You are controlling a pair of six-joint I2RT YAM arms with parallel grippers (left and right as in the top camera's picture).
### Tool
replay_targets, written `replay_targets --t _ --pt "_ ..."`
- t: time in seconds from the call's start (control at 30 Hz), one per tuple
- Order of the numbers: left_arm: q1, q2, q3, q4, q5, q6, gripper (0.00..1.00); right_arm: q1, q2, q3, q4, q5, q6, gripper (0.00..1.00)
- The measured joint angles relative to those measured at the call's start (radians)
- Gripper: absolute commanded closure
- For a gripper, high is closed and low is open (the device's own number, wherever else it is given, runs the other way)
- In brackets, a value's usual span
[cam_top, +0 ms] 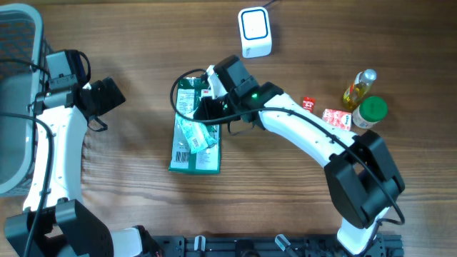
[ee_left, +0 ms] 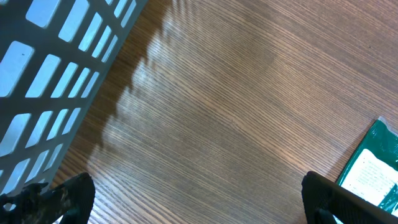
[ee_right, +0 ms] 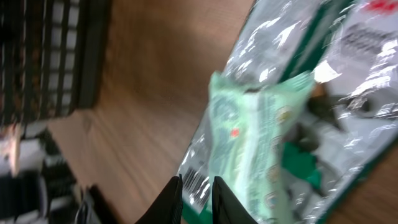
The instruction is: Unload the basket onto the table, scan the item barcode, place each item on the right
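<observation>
A flat dark green package [cam_top: 187, 163] lies on the wooden table, with a smaller pale green packet [cam_top: 195, 133] crumpled on top of it. My right gripper [cam_top: 200, 118] reaches down onto that packet. In the right wrist view its fingers [ee_right: 171, 200] stand almost together, and the pale green packet [ee_right: 255, 143] runs down to them. A barcode [ee_right: 196, 182] on the shiny wrapper shows through the slit. The white scanner [cam_top: 254, 32] stands at the back. My left gripper [ee_left: 199, 202] hangs wide open over bare wood, far left of the package [ee_left: 373, 171].
A grey mesh basket [cam_top: 16, 93] stands at the left edge; its wall [ee_left: 56, 68] fills the upper left of the left wrist view. At the right stand an oil bottle [cam_top: 359, 88], a green-lidded jar [cam_top: 371, 112] and small red-and-white packets [cam_top: 335, 117].
</observation>
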Motion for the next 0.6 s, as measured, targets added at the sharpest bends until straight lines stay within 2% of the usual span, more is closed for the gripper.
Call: replay_targets --t 0.3,0.43,0.6 --pt "0.000 0.000 0.000 0.000 0.000 0.000 0.00 -0.001 0.124 -0.140 0.154 -0.070 -0.008 0.82" --pt "0.000 0.000 0.000 0.000 0.000 0.000 0.00 -0.002 0.136 -0.140 0.169 -0.094 0.011 0.74" --pt "0.000 0.000 0.000 0.000 0.000 0.000 0.00 -0.003 0.120 -0.132 0.156 -0.125 0.011 0.73"
